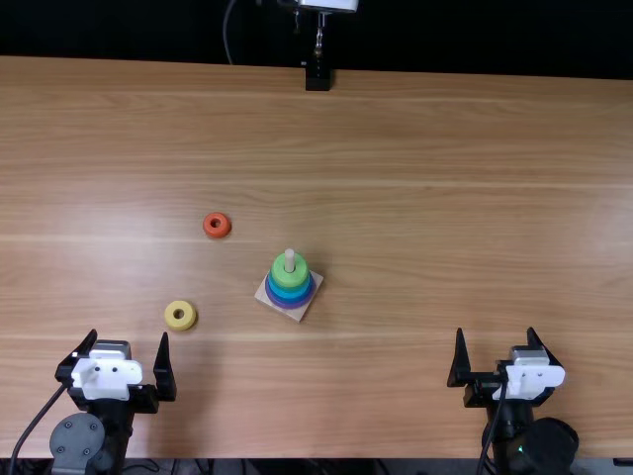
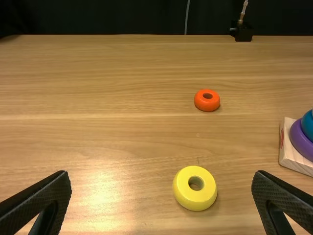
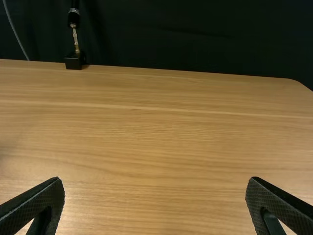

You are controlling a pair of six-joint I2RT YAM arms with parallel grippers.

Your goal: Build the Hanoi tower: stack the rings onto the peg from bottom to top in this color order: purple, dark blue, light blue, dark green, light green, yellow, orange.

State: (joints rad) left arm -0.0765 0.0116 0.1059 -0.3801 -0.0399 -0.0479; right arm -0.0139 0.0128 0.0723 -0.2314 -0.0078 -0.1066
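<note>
The wooden base stands left of the table's middle, its peg upright through a stack with a light green ring on top. Under it are blue rings and a purple ring lowest. A yellow ring lies flat left of the base, an orange ring farther back. My left gripper is open at the near left, the yellow ring just beyond it. My right gripper is open at the near right. In the wrist views, my left gripper and right gripper hold nothing.
A black stand with a metal rod is at the table's far edge. The wooden table reaches widely beyond and between the arms. A dark curtain hangs behind it.
</note>
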